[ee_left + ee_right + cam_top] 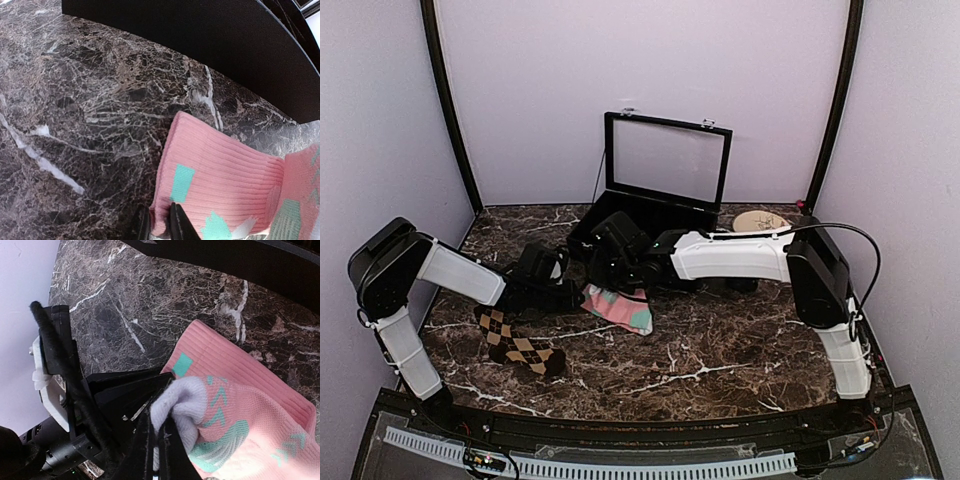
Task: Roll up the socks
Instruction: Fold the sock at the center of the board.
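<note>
The pink sock [620, 309] with teal patches lies folded over itself at the table's middle. My left gripper [157, 226] is shut on the edge of its ribbed cuff [225, 175], a fold of pink fabric pinched between the two fingers. My right gripper [157, 446] is shut on the sock's white toe [182, 397], holding it over the cuff end [220, 357], right beside the left gripper's black body [115, 395]. From above, both grippers [575, 288] [612, 272] meet at the sock's left end. The brown argyle sock [520, 346] lies flat at the front left, touched by neither gripper.
An open black case [660, 195] with its lid upright stands at the back, just behind the arms; its dark wall [210, 45] is close to the pink sock. A round wooden disc [760, 221] lies at the back right. The marble tabletop [720, 360] stretches out in front.
</note>
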Robot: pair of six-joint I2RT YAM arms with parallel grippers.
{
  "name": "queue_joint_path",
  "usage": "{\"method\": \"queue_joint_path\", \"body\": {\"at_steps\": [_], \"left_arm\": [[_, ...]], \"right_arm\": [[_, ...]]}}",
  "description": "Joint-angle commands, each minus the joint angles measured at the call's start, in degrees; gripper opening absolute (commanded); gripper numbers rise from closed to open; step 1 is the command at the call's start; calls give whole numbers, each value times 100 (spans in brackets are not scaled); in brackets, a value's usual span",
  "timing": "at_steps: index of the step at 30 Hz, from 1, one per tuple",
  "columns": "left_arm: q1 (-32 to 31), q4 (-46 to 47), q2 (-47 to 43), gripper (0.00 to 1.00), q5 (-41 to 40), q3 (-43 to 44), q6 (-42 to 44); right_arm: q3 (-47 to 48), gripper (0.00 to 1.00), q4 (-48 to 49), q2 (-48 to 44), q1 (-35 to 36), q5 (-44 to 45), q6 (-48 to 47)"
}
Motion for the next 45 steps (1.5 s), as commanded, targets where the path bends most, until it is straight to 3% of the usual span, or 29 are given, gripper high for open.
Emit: {"method": "queue_joint_path", "body": {"at_steps": [1,25,27,31,35,45], "left_arm": [[-29,-638,-15,17,158,-251,-97],[-25,-608,23,16,300,-233,-161],[-29,-608,30,16,294,-233,-159],[-28,-610,53,16,284,-225,-154],[-21,-607,63,16,294,-225,-157],[-21,-667,39,16,197,-207,-133]], "right_arm": [[-13,0,310,57,-92,59,-48],[613,1,490,779,-183,-310,-60],[649,8,491,824,-183,-327,-60],[572,42,506,751,-191,-268,-94],[209,63,558,442,-215,-52,-107],[-1068,62,961,-461,-227,210,-70]]}}
